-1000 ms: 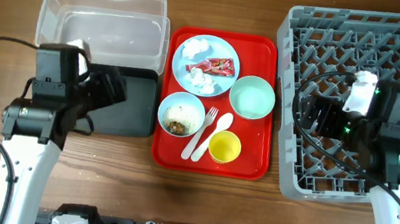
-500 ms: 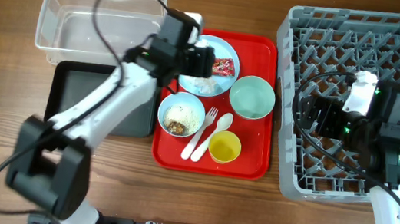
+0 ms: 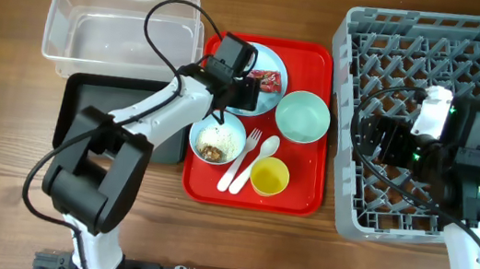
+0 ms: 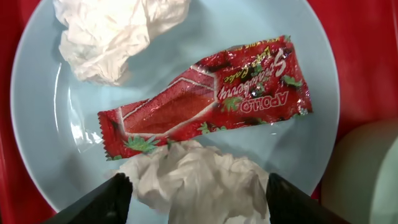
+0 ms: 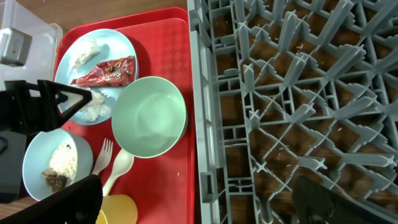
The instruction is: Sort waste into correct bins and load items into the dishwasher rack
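A pale blue plate (image 4: 43, 112) on the red tray holds a red snack wrapper (image 4: 205, 106) and two crumpled tissues. My left gripper (image 4: 199, 202) is open and low over the plate (image 3: 274, 62), its fingers on either side of the nearer tissue (image 4: 199, 177). The other tissue (image 4: 112, 31) lies at the plate's far side. My right gripper (image 5: 199, 202) is open and empty above the grey dishwasher rack (image 3: 474, 54). The pale blue bowl (image 3: 217, 138) holds brown scraps and white crumbs.
The red tray (image 3: 297, 198) also carries a mint bowl (image 3: 303, 117), a yellow cup (image 3: 270, 177), a white fork (image 3: 252, 144) and a spoon (image 3: 236, 176). The clear tub (image 3: 63, 0) and the black tray (image 3: 85, 114) stand to the left of it.
My left arm has swung from above the black tray to the plate and now hangs over the nearer tissue. The right arm has not moved.
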You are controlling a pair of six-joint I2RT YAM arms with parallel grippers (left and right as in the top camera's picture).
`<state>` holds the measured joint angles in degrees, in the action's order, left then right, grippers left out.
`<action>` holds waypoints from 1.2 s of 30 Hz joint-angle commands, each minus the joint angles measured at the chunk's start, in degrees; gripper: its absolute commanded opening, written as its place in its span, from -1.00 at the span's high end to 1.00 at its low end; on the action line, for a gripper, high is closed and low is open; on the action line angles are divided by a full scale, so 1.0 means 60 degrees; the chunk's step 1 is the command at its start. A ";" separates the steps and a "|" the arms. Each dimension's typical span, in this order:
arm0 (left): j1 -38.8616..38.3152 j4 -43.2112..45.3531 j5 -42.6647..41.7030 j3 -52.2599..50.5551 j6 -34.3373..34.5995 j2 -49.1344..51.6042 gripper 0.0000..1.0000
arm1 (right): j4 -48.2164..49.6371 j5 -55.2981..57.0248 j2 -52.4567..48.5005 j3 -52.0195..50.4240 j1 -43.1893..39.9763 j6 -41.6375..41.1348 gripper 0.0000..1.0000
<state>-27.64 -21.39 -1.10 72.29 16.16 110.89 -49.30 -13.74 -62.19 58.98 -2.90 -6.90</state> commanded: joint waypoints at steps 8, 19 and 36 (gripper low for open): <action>0.0076 0.0029 0.0197 0.0229 -0.0124 -0.0667 0.92 | -0.0080 -0.0153 0.0025 0.0204 0.0007 -0.0124 -1.00; 0.2911 0.0029 0.0885 0.0641 -0.0124 -0.2514 0.78 | -0.0084 -0.0153 0.0025 0.0204 0.0007 -0.0109 -0.99; 0.0335 0.3078 0.0557 0.0641 -0.0663 0.0284 -0.26 | -0.0127 -0.0157 0.0025 0.0204 0.0007 -0.0120 -0.99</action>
<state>-24.51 -4.56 2.50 75.83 13.56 107.61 -50.13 -13.76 -62.19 58.98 -2.90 -6.90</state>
